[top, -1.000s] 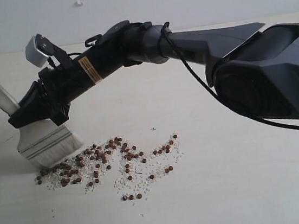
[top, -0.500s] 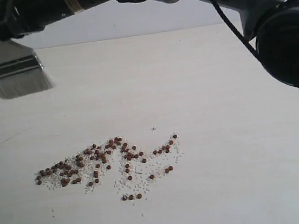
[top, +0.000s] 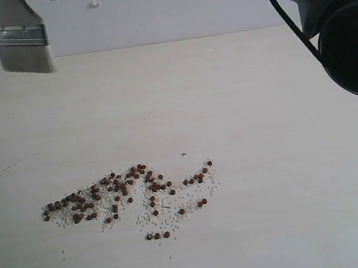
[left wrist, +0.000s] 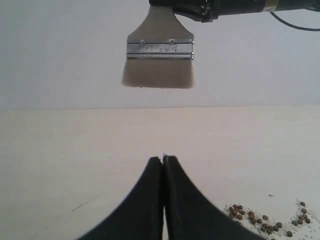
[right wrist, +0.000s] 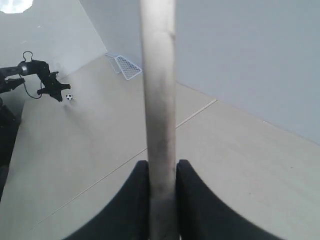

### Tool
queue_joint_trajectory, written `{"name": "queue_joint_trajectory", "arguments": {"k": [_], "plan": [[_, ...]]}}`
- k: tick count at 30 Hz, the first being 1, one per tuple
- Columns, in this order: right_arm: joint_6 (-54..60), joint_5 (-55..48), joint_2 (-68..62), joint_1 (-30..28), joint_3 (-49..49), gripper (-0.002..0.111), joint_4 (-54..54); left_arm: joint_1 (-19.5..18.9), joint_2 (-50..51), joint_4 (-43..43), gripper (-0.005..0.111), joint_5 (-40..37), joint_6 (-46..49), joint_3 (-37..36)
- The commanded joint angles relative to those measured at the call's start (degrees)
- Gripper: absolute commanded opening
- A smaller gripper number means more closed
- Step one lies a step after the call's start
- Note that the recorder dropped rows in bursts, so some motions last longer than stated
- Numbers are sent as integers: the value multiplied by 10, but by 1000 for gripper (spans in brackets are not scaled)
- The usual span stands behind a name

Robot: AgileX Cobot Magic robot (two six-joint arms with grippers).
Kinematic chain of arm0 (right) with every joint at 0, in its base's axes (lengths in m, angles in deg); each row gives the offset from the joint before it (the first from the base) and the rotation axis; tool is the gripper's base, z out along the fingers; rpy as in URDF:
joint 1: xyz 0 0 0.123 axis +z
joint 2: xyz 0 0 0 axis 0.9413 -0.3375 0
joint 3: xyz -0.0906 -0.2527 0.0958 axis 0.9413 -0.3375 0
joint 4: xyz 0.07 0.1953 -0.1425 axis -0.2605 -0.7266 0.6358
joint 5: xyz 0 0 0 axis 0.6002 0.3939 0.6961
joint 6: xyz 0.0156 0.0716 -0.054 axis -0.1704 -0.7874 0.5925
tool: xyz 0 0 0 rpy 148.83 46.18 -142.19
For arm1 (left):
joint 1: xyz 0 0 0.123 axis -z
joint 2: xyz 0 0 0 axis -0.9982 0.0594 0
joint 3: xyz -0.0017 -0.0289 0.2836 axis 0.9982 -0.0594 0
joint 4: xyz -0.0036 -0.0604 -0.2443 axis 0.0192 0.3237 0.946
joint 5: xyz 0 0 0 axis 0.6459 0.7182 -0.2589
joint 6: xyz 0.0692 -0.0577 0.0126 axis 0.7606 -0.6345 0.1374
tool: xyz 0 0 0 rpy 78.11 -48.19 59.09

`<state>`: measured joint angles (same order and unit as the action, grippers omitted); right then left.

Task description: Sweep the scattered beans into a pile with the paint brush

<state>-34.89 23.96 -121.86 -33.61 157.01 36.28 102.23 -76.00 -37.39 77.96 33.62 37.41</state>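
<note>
My right pincer [right wrist: 162, 169] pinches the paint brush [top: 21, 37], which hangs high in the air, well above and left of the beans [top: 124, 194] scattered on the table [top: 275, 115]. My left pincer [left wrist: 163, 162] is pressed together, empty, well above the table.

We find open table [top: 263, 130] around the beans [top: 130, 199], with the paint brush [top: 22, 42] hanging well above them.

I'm seeing the paint brush [top: 22, 42] hanging clear of the table [top: 283, 128], off-white bristles pointing down under its silver band, above the far left corner. The beans [top: 128, 196], reddish-brown among white grains, are lying in a loose scattered band toward the near edge, left of centre.
</note>
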Motion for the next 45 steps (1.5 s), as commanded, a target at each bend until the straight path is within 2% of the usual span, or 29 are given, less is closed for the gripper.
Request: {"name": "queue_joint_trajectory", "arguments": {"k": [1,7,11,18,21,24,25,27,28,30,34,42,45], "plan": [[-3,-8,11,0,-28,0,-7,3,-4,6,0,5,-3,1],[-3,-5,21,39,-96,0,-7,3,-4,6,0,5,-3,1],[-3,-67,45,75,-146,0,-7,3,-4,6,0,5,-3,1],[-3,-284,154,106,-354,0,-7,3,-4,6,0,5,-3,1],[0,-384,236,106,-479,0,-7,3,-4,6,0,5,-3,1],[-5,-544,330,126,-615,0,-7,3,-4,6,0,5,-3,1],[-5,-636,355,148,-647,0,-21,3,-4,6,0,5,-3,1],[-5,-734,372,186,-671,0,-30,3,-4,6,0,5,-3,1],[-5,-818,375,225,-682,0,-34,3,-4,6,0,5,-3,1],[-5,-894,371,280,-680,0,-29,3,-4,6,0,5,-3,1],[-5,-944,336,346,-636,0,-18,3,-4,6,0,5,-3,1],[-5,-947,288,355,-460,0,-36,3,-4,6,0,5,-3,1],[-5,-946,288,345,-406,0,-84,3,-4,6,0,5,-3,1]]}}
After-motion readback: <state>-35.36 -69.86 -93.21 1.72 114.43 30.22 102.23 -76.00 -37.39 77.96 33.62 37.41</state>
